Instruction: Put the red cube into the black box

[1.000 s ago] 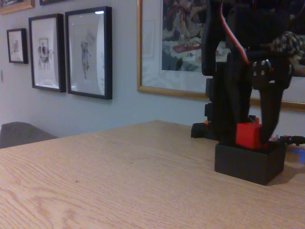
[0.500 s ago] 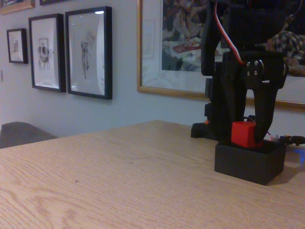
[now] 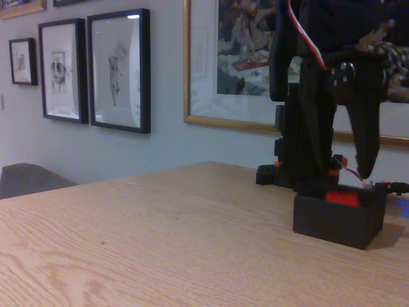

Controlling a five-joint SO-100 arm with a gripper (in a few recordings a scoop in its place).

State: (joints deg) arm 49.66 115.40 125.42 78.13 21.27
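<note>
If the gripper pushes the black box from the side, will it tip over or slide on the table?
The black box looks low and wide with thick walls, so it would probably slide rather than tip. The wooden table looks smooth, which likely gives little grip. The red cube lying inside adds some weight low down, probably steadying it.

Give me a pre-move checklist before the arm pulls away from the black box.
1. The red cube sits inside the black box: ok, only its top shows above the rim.
2. The claw has let go: ok, fingers spread, cube not between them.
3. Claw above the rim: ok for the right finger; the left one cannot tell.
4. Box flat on the table: ok.
5. Cube lying flat: cannot tell.
</note>
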